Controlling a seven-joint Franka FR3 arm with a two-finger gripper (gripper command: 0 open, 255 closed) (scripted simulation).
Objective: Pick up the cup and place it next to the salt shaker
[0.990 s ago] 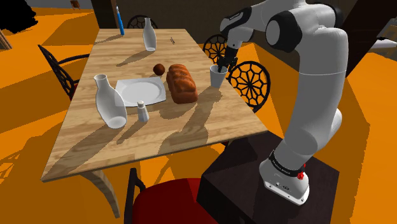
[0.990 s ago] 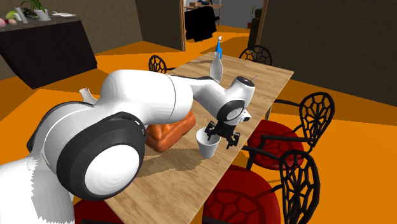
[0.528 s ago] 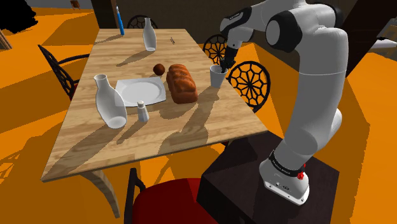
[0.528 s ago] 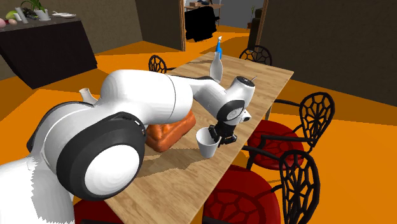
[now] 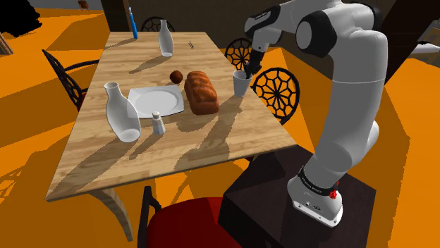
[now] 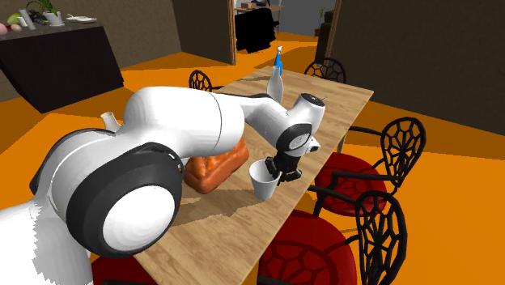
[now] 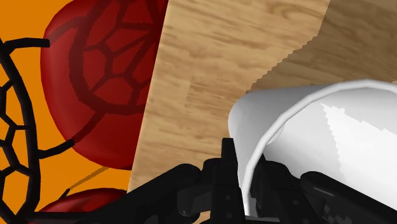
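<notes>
Wrist view, pincer [image 7: 248,186] clamped on white cup [image 7: 321,137], rim btw jaws

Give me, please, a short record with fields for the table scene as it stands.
cup: white, upright, near the table edge beside the bread loaf
jaws: shut on the cup's rim, one inside, one outside
salt shaker: by the plate and the big bottle, apart from the cup
in between: the bread loaf
</notes>
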